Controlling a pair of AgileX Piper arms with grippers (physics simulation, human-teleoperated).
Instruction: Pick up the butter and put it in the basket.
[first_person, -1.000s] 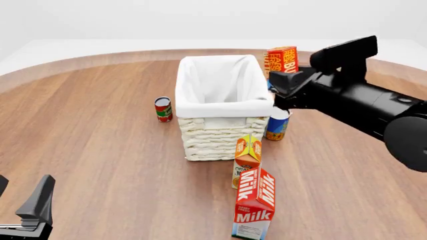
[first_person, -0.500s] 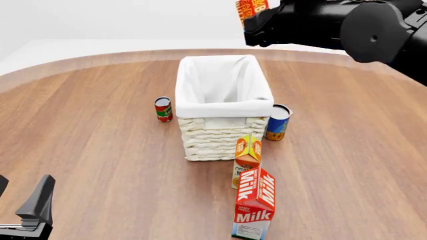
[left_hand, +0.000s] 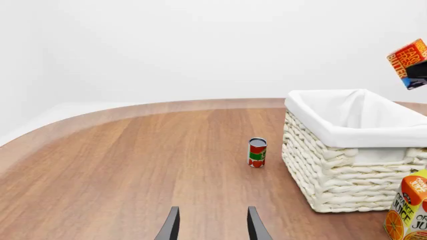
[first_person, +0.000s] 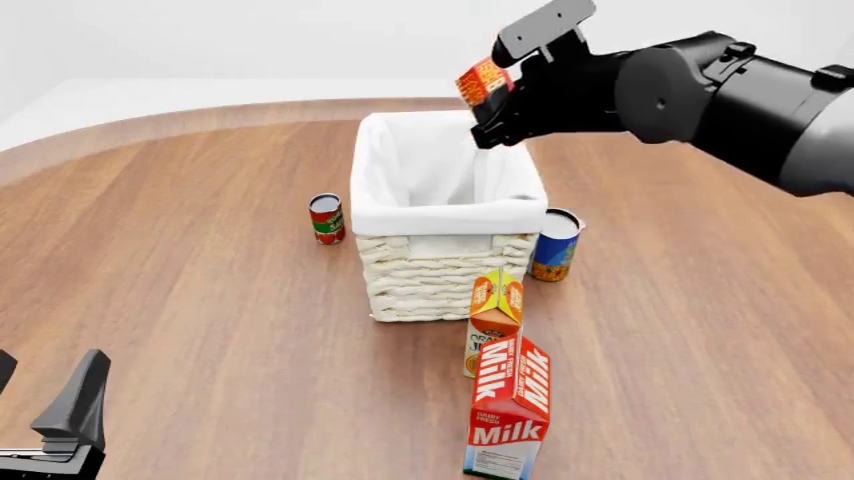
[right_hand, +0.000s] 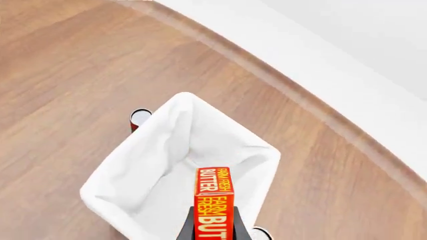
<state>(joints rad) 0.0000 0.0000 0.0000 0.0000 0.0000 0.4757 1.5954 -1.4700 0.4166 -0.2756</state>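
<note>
Woven wicker basket with smooth white cloth lining; matt wood-grain table; printed cardboard butter box.

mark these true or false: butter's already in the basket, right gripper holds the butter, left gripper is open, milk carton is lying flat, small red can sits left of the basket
1. The butter is in the basket: false, it is held in the air above the basket's far right corner.
2. The right gripper holds the butter: true.
3. The left gripper is open: true, nothing between its fingers.
4. The milk carton lies flat: false, it stands upright.
5. A red can sits left of the basket: true.
</note>
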